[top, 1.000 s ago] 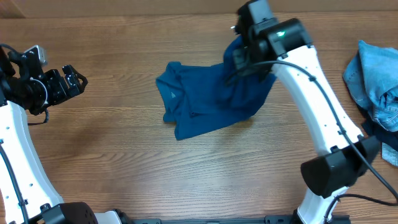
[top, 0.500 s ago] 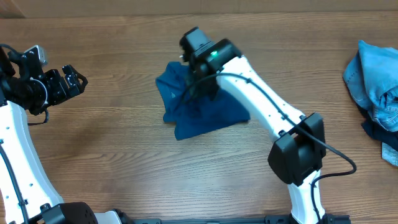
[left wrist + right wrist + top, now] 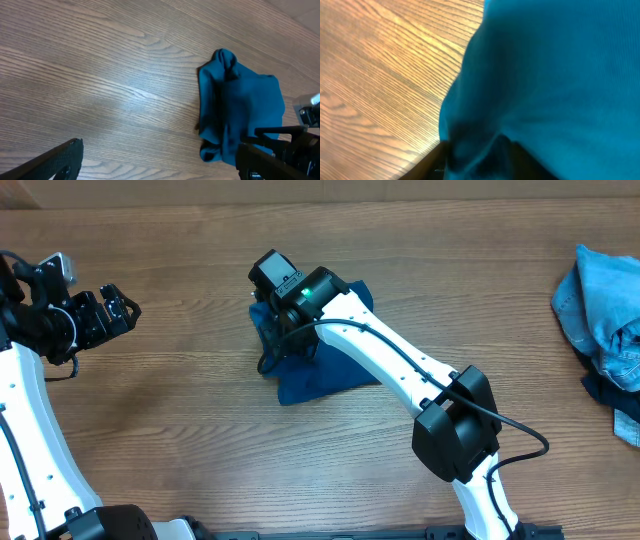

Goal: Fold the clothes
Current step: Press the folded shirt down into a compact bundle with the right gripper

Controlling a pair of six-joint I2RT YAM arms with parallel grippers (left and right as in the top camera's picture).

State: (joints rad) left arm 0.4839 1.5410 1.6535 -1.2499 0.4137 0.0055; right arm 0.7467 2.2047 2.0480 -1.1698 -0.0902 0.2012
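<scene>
Right pincer (image 3: pixel 277 332) hovers over the crumpled deep-blue knit shirt (image 3: pixel 330 375) on the brown wooden table (image 3: pixel 200 420), its spread hidden; left pincer (image 3: pixel 125 310) gapes wide, holding nothing.

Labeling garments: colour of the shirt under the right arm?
The shirt is plain deep blue; left wrist view.

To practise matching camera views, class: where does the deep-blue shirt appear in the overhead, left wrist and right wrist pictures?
Overhead: blue shirt at centre, partly under the right arm.
Left wrist: blue shirt right of centre, bunched up.
Right wrist: blue shirt fills most of the picture, very close.
Shared landmark: the wood-grain table under it, in all three.
</scene>
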